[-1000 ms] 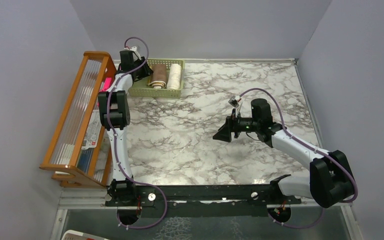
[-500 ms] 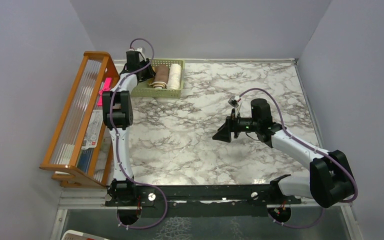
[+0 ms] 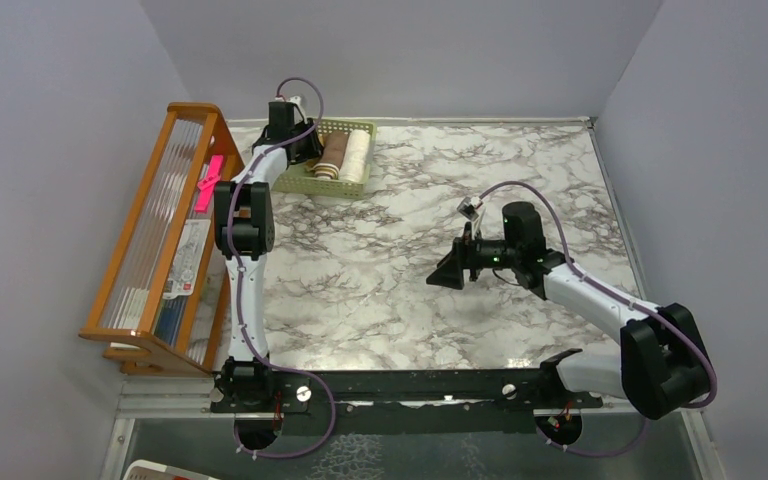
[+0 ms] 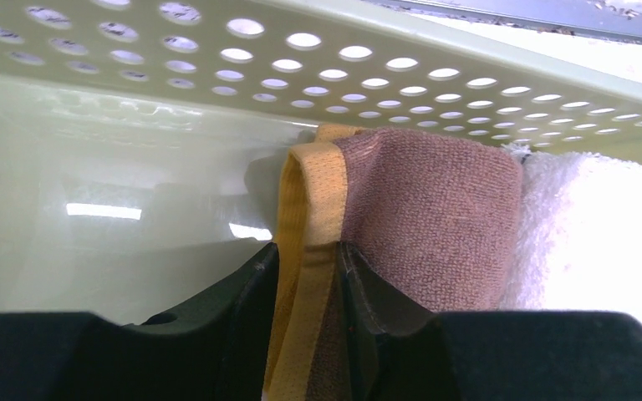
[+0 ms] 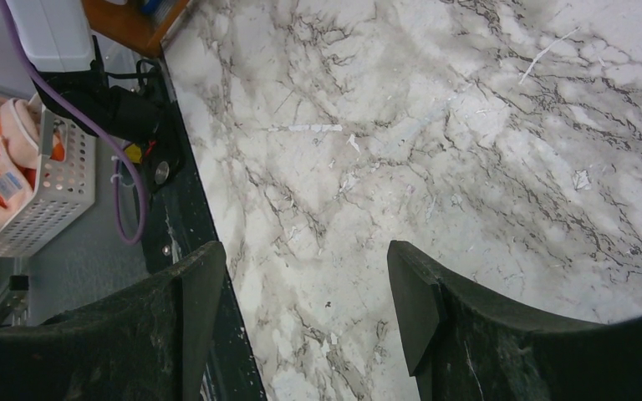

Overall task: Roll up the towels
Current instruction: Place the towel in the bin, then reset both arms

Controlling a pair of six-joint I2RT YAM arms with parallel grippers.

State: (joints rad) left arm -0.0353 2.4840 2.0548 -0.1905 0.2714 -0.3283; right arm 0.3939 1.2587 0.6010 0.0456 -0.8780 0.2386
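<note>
Two rolled towels lie side by side in the pale green basket [image 3: 310, 182] at the back left: the mustard-and-brown towel [image 3: 330, 156] on the left and the cream-white towel [image 3: 356, 154] on the right. My left gripper [image 3: 305, 150] reaches into the basket and is shut on the mustard edge of the brown roll [image 4: 435, 209], seen close in the left wrist view with the white roll [image 4: 589, 234] beside it. My right gripper [image 3: 448, 270] is open and empty above the marble table's middle; its fingers [image 5: 180, 301] frame bare marble.
A wooden rack [image 3: 150, 240] with papers stands along the left edge. Grey walls close the back and sides. The arms' black base rail [image 3: 400, 385] runs along the near edge. A white basket with orange cloth [image 5: 17, 167] sits below the table.
My left gripper has moved right, and the basket with both rolls has shifted right with it. My right gripper has stayed almost still.
</note>
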